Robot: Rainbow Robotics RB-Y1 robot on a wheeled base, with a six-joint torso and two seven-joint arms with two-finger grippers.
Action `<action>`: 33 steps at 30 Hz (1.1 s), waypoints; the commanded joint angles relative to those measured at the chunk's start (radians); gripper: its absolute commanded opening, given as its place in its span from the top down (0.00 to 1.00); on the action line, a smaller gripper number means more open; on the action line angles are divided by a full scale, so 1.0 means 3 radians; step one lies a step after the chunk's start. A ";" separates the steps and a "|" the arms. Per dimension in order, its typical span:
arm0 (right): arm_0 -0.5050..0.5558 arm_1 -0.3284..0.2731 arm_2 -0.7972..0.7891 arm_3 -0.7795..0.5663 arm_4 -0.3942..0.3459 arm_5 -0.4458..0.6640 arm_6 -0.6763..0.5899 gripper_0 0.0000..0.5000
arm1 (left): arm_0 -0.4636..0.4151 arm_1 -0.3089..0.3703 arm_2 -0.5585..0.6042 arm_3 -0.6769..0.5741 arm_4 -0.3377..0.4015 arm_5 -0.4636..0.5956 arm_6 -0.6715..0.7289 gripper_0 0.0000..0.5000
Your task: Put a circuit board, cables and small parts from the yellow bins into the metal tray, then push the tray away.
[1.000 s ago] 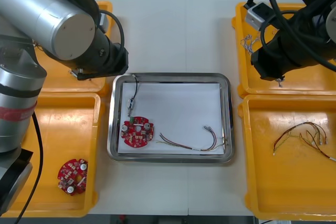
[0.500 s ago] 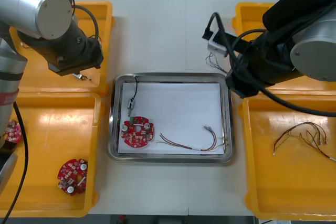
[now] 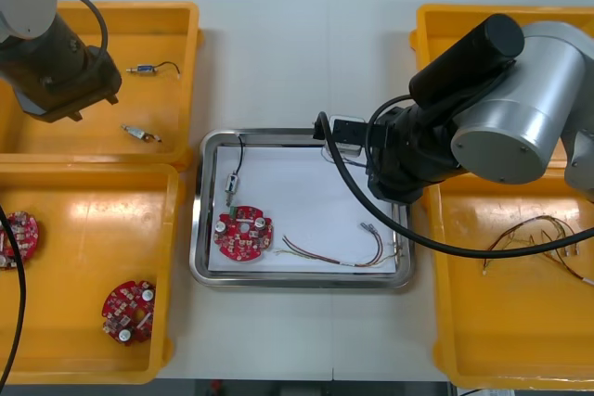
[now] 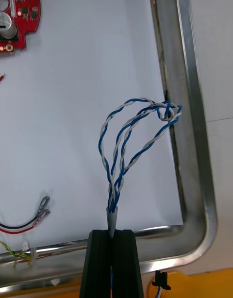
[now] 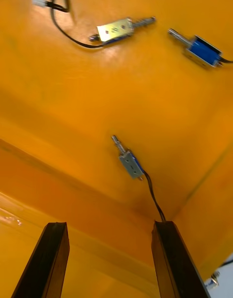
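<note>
My right gripper (image 4: 112, 237) is shut on a twisted blue and white cable (image 4: 133, 138), whose loops hang over the white inside of the metal tray (image 4: 191, 133), close to one rim corner. In the front view the right arm (image 3: 436, 146) covers the right part of the tray (image 3: 200, 220). In the tray lie a round red circuit board (image 3: 243, 232), a black cable with a small metal part (image 3: 232, 178) and a red and yellow cable (image 3: 343, 252). My left gripper (image 5: 109, 225) is open above the far left yellow bin (image 5: 97, 94), with a small metal part (image 5: 127, 159) just beyond its fingertips.
Two more small metal parts (image 5: 119, 30) (image 5: 201, 50) lie farther off in the same bin. The near left bin (image 3: 93, 220) holds two red boards (image 3: 128, 310) (image 3: 17, 238). Red and yellow cables (image 3: 543, 238) lie in the near right bin. The left arm (image 3: 51, 53) stands over the far left bin.
My right arm has swung from the far right bin to over the tray, carrying the blue and white cable. The left arm has drawn back to the left over the far left bin.
</note>
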 commanded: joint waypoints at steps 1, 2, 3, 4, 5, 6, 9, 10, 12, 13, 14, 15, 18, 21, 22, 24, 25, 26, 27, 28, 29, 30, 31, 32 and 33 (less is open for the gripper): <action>-0.0157 0.0091 0.0262 0.0176 0.0019 -0.0154 0.0189 1.00 | -0.0085 0.0097 0.0138 0.0082 -0.0097 0.0023 0.0445 0.00; -0.0193 0.0111 0.0329 0.0222 0.0035 -0.0180 0.0194 1.00 | -0.0085 0.0087 0.0138 0.0102 -0.0097 0.0023 0.0511 0.00; -0.0213 0.0116 0.0354 0.0243 0.0045 -0.0190 0.0194 1.00 | -0.0085 0.0082 0.0138 0.0107 -0.0097 0.0023 0.0542 0.00; -0.0244 0.0137 0.0405 0.0289 0.0060 -0.0210 0.0194 1.00 | -0.0085 0.0066 0.0138 0.0117 -0.0092 0.0023 0.0614 0.00; -0.0270 0.0162 0.0451 0.0335 0.0071 -0.0226 0.0194 1.00 | -0.0080 0.0046 0.0127 0.0123 -0.0097 0.0023 0.0685 0.00; -0.0275 0.0173 0.0467 0.0350 0.0076 -0.0236 0.0194 1.00 | -0.0085 0.0035 0.0122 0.0123 -0.0092 0.0023 0.0716 0.00; -0.0331 0.0234 0.0559 0.0468 0.0091 -0.0277 0.0199 1.00 | -0.0080 -0.0016 0.0081 0.0153 -0.0092 -0.0072 0.0875 0.00; -0.0357 0.0260 0.0595 0.0508 0.0101 -0.0292 0.0194 1.00 | -0.0080 -0.0031 0.0061 0.0169 -0.0092 -0.0128 0.0921 0.00; -0.0392 0.0290 0.0641 0.0575 0.0127 -0.0328 0.0184 1.00 | -0.0085 -0.0051 0.0025 0.0199 -0.0097 -0.0210 0.0972 0.00; -0.0428 0.0306 0.0681 0.0631 0.0132 -0.0364 0.0184 1.00 | -0.0080 -0.0062 0.0015 0.0230 -0.0097 -0.0256 0.0982 0.00; -0.0459 0.0326 0.0717 0.0703 0.0132 -0.0399 0.0179 1.00 | -0.0080 -0.0072 0.0010 0.0261 -0.0097 -0.0312 0.0992 0.00; -0.0474 0.0336 0.0733 0.0733 0.0132 -0.0420 0.0184 1.00 | -0.0080 -0.0072 0.0005 0.0271 -0.0097 -0.0338 0.0997 0.00; -0.0530 0.0382 0.0789 0.0887 0.0147 -0.0502 0.0194 1.00 | -0.0080 -0.0092 -0.0006 0.0337 -0.0092 -0.0461 0.1007 0.00; -0.0561 0.0413 0.0814 0.0969 0.0152 -0.0522 0.0194 1.00 | -0.0080 -0.0118 -0.0052 0.0404 -0.0092 -0.0604 0.1023 0.00; -0.0561 0.0413 0.0819 0.0984 0.0158 -0.0522 0.0194 1.00 | -0.0070 -0.0133 -0.0067 0.0435 -0.0092 -0.0670 0.1033 0.00; -0.0561 0.0413 0.0819 0.0984 0.0152 -0.0502 0.0174 0.92 | -0.0070 -0.0164 -0.0103 0.0537 -0.0092 -0.0798 0.1038 0.00; -0.0561 0.0413 0.0819 0.0984 0.0147 -0.0497 0.0169 0.88 | -0.0070 -0.0169 -0.0118 0.0562 -0.0092 -0.0839 0.1043 0.00; -0.0566 0.0408 0.0819 0.0984 0.0142 -0.0486 0.0158 0.79 | -0.0070 -0.0179 -0.0149 0.0613 -0.0092 -0.0916 0.1048 0.00; -0.0571 0.0403 0.0819 0.0984 0.0137 -0.0486 0.0158 0.76 | -0.0070 -0.0184 -0.0164 0.0634 -0.0092 -0.0941 0.1053 0.00; -0.0571 0.0398 0.0819 0.0984 0.0132 -0.0481 0.0148 0.66 | -0.0070 -0.0200 -0.0190 0.0680 -0.0092 -0.0992 0.1059 0.00; -0.0571 0.0393 0.0819 0.0984 0.0127 -0.0481 0.0143 0.53 | -0.0070 -0.0205 -0.0210 0.0716 -0.0092 -0.1033 0.1064 0.00; -0.0571 0.0387 0.0819 0.0984 0.0127 -0.0481 0.0143 0.36 | -0.0070 -0.0215 -0.0225 0.0736 -0.0087 -0.1054 0.1069 0.00; -0.0576 0.0382 0.0819 0.0984 0.0127 -0.0481 0.0138 0.27 | -0.0070 -0.0215 -0.0236 0.0741 -0.0087 -0.1059 0.1069 0.00; -0.0576 0.0377 0.0819 0.0974 0.0122 -0.0476 0.0128 0.09 | -0.0070 -0.0220 -0.0256 0.0752 -0.0082 -0.1059 0.1079 0.00; -0.0571 0.0372 0.0819 0.0974 0.0122 -0.0466 0.0118 0.02 | -0.0070 -0.0220 -0.0261 0.0757 -0.0077 -0.1054 0.1084 0.00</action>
